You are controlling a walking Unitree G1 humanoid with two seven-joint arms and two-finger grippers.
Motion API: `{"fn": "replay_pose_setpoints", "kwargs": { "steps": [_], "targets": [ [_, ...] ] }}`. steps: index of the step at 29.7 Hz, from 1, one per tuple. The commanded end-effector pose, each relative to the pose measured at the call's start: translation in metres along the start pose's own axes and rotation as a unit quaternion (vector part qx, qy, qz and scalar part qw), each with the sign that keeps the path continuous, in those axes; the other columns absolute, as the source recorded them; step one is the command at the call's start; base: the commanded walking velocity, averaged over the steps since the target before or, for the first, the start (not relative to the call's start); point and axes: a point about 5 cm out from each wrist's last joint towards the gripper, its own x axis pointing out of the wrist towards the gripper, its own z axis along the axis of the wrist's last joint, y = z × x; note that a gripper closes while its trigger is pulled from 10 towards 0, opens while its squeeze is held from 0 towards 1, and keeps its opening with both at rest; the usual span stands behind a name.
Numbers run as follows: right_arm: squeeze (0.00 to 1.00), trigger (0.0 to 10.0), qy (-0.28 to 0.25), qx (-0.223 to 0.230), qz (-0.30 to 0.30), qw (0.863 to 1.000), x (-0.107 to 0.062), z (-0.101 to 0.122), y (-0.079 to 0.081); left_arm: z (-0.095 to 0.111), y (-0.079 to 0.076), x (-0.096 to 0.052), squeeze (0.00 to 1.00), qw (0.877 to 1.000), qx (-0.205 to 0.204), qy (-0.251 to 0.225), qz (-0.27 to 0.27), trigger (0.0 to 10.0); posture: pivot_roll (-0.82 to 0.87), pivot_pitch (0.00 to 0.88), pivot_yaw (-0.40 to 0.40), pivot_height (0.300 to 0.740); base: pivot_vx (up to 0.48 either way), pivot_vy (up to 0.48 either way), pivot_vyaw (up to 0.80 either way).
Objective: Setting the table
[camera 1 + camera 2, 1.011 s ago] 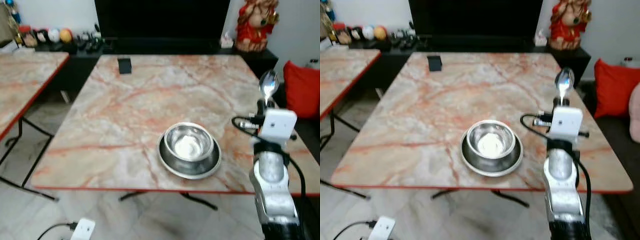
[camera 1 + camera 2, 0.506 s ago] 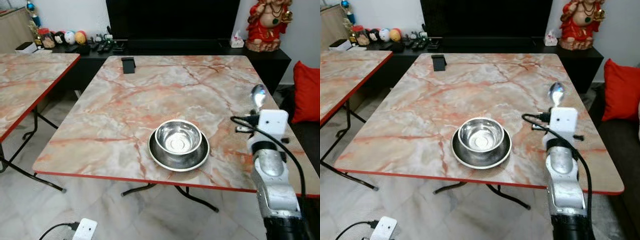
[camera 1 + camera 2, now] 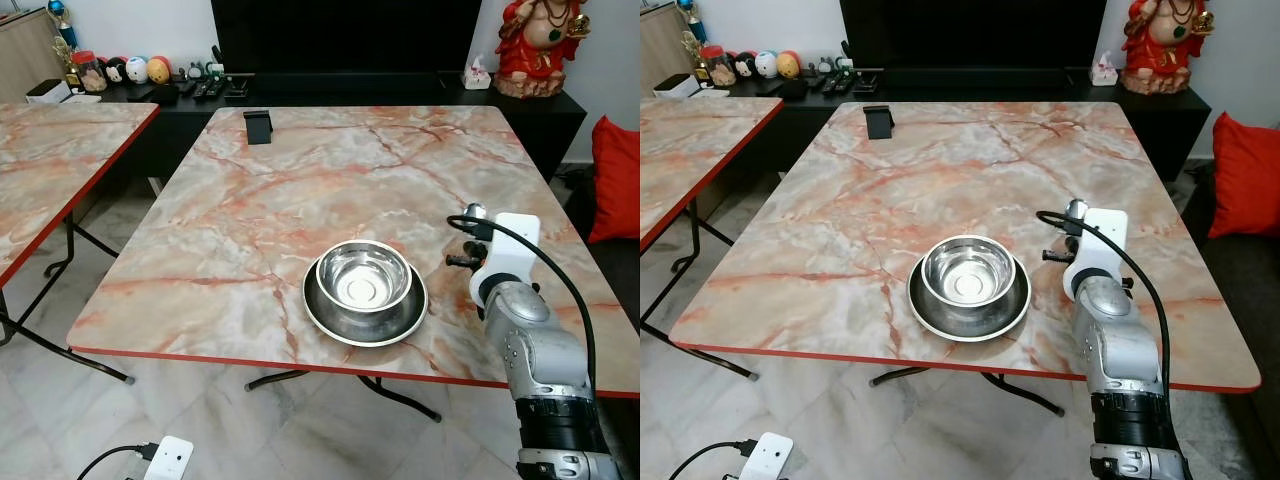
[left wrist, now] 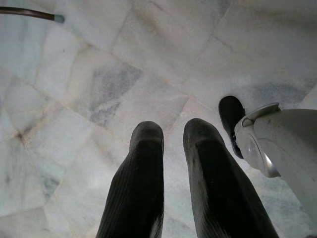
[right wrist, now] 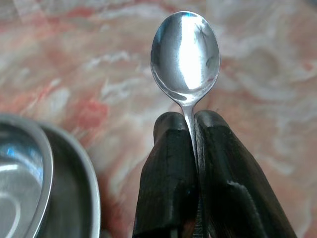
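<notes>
A steel bowl (image 3: pixel 363 276) sits inside a steel plate (image 3: pixel 322 314) near the front middle of the marble table (image 3: pixel 300 190). My right gripper (image 5: pixel 190 121) is shut on the handle of a steel spoon (image 5: pixel 185 51). The spoon's head points out past the fingertips, low over the tabletop. In the eye views the right arm's wrist (image 3: pixel 503 262) hangs over the table just right of the plate, and the spoon's head (image 3: pixel 472 211) peeks out beyond it. The plate's rim (image 5: pixel 89 173) lies close beside the fingers. My left gripper (image 4: pixel 172 130) hangs idle over the floor tiles, shut and empty.
A small black stand (image 3: pixel 258 127) sits near the table's far left corner. A second marble table (image 3: pixel 60 150) is at the left. Behind are a black console with toys (image 3: pixel 130 72) and a red statue (image 3: pixel 545 45). A red cushion (image 3: pixel 617 180) lies right, my left wrist's white mount above the floor.
The right arm has brought the spoon down from upright above the table's right edge to low beside the plate. The camera has also shifted and steadied.
</notes>
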Motion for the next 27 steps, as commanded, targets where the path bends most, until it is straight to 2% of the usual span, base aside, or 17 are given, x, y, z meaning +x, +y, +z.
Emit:
{"fn": "replay_pose_setpoints", "kwargs": {
  "steps": [1, 6, 17, 27],
  "targets": [
    [0.00, 10.0, 0.013, 0.002, 0.012, 1.000, 0.001, 0.000, 0.005, -0.003, 0.003, -0.001, 0.00, 1.000, 0.007, 0.008, 0.000, 10.0, -0.04, 0.000, 0.043, 0.740, 0.000, 0.000, 0.00],
    [0.00, 10.0, 0.032, -0.009, 0.012, 0.999, 0.000, -0.009, 0.009, -0.003, 0.003, -0.001, 0.00, 1.000, 0.010, 0.008, -0.002, 10.0, -0.03, 0.000, 0.043, 0.740, 0.000, 0.000, 0.00],
    [0.00, 10.0, 0.051, 0.000, 0.005, 0.999, 0.001, -0.019, 0.009, -0.003, 0.002, -0.001, 0.00, 1.000, 0.013, 0.007, -0.003, 10.0, -0.04, 0.000, 0.041, 0.740, 0.000, 0.000, 0.00],
    [0.00, 10.0, 0.074, 0.001, 0.014, 0.997, 0.001, -0.035, 0.015, -0.003, 0.003, -0.001, 0.00, 1.000, 0.016, 0.006, -0.002, 10.0, -0.03, 0.000, 0.041, 0.740, 0.000, 0.000, 0.00]
  ]
}}
